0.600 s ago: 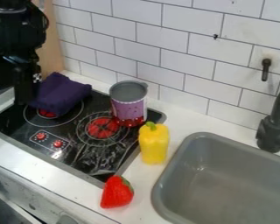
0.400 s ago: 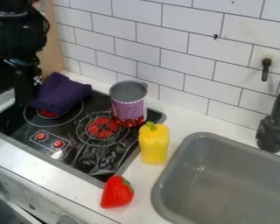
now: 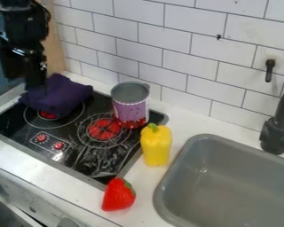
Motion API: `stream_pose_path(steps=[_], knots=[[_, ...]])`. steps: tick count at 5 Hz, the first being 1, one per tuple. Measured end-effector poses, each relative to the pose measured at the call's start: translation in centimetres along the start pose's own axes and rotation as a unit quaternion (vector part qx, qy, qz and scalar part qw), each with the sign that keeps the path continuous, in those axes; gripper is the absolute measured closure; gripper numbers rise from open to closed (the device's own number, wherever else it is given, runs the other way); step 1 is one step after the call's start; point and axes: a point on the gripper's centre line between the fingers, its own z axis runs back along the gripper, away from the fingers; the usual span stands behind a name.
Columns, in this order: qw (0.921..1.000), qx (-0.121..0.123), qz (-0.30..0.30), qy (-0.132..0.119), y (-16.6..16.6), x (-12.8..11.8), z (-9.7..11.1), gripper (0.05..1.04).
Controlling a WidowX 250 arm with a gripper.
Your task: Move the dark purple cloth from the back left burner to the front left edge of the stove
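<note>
The gripper (image 3: 25,80) hangs at the upper left, at the left side of a dark purple cloth (image 3: 60,95) that lies bunched on the back left of the black stove. Whether it touches the cloth I cannot tell. A purple and red metal cup (image 3: 131,106) stands upright at the stove's back right. Just right of the stove, a yellow bell pepper (image 3: 156,145) stands on the counter. A red strawberry (image 3: 119,195) sits near the counter's front edge, by the stove's front right corner.
The black stovetop (image 3: 100,157) has red burner centres and two red knobs at its front. A grey sink (image 3: 227,186) is set in the counter at the lower right, with a black faucet (image 3: 279,128) behind it. A white tiled wall (image 3: 168,48) runs along the back.
The arm and gripper have risen a little, away from the cloth. The cloth's left part shows more. The cup, pepper and strawberry have not moved.
</note>
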Motion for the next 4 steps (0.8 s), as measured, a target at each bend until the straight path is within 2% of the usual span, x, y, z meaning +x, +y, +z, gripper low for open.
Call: stream_pose_path(steps=[1,2,3,4], knots=[[0.9998,-0.012,0.003,-0.014,1.7,1.9,-1.7,0.083],[0.9996,0.003,0.017,-0.025,4.1,3.0,-2.5,0.083],[0.9998,0.005,0.016,-0.013,5.9,4.8,-3.0,0.083],[0.9995,-0.004,0.026,-0.016,7.8,6.0,-3.9,0.083]])
